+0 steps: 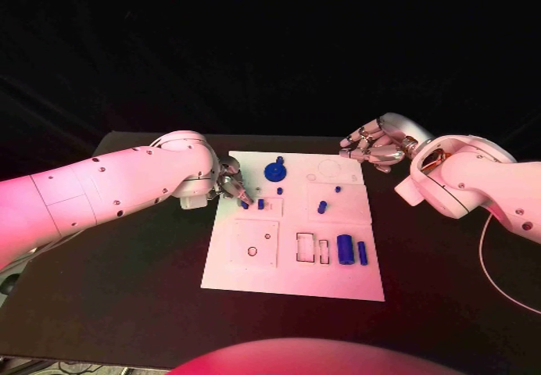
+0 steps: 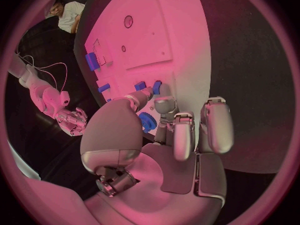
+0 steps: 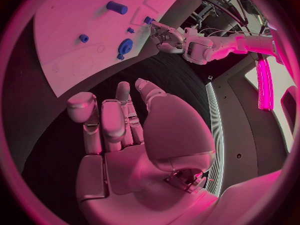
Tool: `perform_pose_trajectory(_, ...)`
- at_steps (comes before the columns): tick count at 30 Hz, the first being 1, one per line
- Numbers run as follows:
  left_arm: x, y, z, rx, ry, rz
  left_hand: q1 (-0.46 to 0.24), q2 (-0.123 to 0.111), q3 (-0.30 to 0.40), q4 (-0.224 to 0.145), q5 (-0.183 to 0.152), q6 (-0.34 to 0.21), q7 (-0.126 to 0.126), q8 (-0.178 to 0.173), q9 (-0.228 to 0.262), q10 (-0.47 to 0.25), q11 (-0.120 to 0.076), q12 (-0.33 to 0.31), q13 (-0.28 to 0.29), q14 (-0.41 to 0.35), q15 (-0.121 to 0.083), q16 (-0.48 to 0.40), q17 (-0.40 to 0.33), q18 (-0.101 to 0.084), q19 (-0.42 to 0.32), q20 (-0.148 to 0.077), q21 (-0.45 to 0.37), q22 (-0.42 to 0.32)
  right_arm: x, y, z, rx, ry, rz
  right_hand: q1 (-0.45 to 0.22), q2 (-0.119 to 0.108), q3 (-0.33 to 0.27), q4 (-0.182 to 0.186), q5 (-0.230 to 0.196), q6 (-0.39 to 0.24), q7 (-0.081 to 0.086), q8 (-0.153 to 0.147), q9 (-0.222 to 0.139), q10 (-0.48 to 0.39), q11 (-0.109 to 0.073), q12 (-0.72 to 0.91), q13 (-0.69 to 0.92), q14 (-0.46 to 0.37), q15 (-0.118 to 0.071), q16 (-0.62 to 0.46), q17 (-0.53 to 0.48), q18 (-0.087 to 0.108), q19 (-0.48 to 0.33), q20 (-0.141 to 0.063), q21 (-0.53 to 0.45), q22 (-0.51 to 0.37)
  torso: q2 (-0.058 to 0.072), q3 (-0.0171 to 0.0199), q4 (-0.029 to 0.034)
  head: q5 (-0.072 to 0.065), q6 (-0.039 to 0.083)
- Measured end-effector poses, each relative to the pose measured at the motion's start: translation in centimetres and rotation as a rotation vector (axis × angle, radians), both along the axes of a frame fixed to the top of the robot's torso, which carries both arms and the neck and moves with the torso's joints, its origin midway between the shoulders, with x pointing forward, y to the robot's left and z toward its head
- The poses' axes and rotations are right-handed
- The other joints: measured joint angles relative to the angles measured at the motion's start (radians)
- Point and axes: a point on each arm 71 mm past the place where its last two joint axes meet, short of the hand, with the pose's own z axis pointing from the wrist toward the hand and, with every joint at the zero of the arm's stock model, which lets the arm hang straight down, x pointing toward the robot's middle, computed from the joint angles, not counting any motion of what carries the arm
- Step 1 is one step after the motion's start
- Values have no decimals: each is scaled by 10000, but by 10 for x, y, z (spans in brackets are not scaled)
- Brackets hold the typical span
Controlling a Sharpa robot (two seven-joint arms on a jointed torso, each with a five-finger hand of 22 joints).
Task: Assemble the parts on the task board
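The white task board [image 1: 295, 269] lies mid-table with several blue parts on it. A blue gear [image 1: 274, 169] stands near its far edge, and two blue cylinders [image 1: 345, 249] lie near the front right. My left hand [image 1: 230, 183] hovers at the board's left edge, thumb and fingertips [image 2: 164, 104] brought together at a small blue peg [image 1: 246, 204]. I cannot make out whether it pinches that peg [image 2: 157, 87]. A second peg [image 1: 260, 204] stands just beside it. My right hand [image 1: 373, 145] hangs off the board's far right corner, fingers apart and holding nothing.
More small blue pegs [image 1: 323, 207] stand mid-board. Rectangular recesses [image 1: 306, 247] and a square plate with a hole [image 1: 255, 243] take up the board's front half. Black table [image 1: 135, 281] surrounds the board. A thin cable [image 1: 487, 258] trails by my right arm.
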Motion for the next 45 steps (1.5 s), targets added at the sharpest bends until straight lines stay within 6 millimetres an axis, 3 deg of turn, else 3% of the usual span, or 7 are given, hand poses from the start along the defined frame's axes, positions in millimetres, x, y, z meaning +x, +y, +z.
perform_pose_trajectory(5, 0, -1, -1, 29, 23, 6, -126, 71, -89, 89, 1, 73, 2, 7, -3, 47, -6, 95, 128, 0, 0, 0, 0, 1, 0, 0, 118, 0, 0, 0, 0, 0, 0, -1, 0, 0, 30, 30, 39, 0, 0, 0, 0, 0, 0, 42, -13, 0, 0, 0, -19, 0, 0, 0, -37, -28, 0, 0, 1, -4, -12)
perform_pose_trajectory(11, 0, -1, -3, 55, 52, 58, -485, 71, -320, 290, 5, 356, -174, 37, -7, 197, -52, 179, 277, 1, -71, 0, 0, 1, -36, -36, 213, -1, 0, 0, 0, 8, -4, 7, 0, 0, 29, 29, 39, 0, 0, 0, 0, -29, -29, 42, -13, 0, 0, 0, -19, 0, 0, 0, -37, -27, -1, 2, 4, -12, -32)
perform_pose_trajectory(20, 2, 1, -3, 70, 57, 137, -724, 42, -575, 434, 38, 411, -159, -4, -4, 214, -38, 179, 304, 0, -70, 0, -1, 1, -1, -71, 254, -1, 0, 0, 0, 23, -3, 13, 0, 0, 55, 55, 78, 0, 0, 0, 0, -29, -28, 41, -22, 0, 0, 0, -41, 0, 0, 0, -36, -58, -2, -1, 3, -19, -47)
perform_pose_trajectory(28, 2, 2, -3, 81, 57, 179, -1081, -52, -1255, 721, 39, 552, -159, -50, 39, 300, -52, 235, 413, 0, -70, 0, -1, 1, -1, -71, 301, -1, 0, 0, 0, 44, 7, 15, 0, 0, 55, 55, 78, 0, 0, 0, 0, -28, -28, 41, -22, 0, 0, -40, -78, 0, -37, -37, -87, -118, -4, -1, 2, -28, -47)
perform_pose_trajectory(32, 2, 5, -3, 92, 47, 212, -1233, -100, -1705, 875, 39, 610, -145, -89, 55, 300, -52, 235, 448, 1, -70, 0, -1, 3, -1, -71, 301, -1, 0, 0, 0, 55, 10, 16, 0, 0, 55, 55, 78, 0, 0, 0, 0, -28, -27, 41, -21, 0, 0, -40, -88, 157, -37, -37, -87, -133, -3, -7, 2, -55, -54)
perform_pose_trajectory(45, 0, 8, -2, 33, -1, 217, -1233, -100, -2700, 1139, 38, 658, -192, -185, 97, 338, -90, 235, 474, 1, -70, 0, 7, 2, -1, -70, 301, 0, 0, 0, 0, 75, 15, 19, 0, 0, 55, 55, 77, 0, 0, 0, 0, -27, -26, 41, -21, 0, 0, -100, -119, 157, -36, -36, -87, -156, 4, -12, 9, -80, -83)
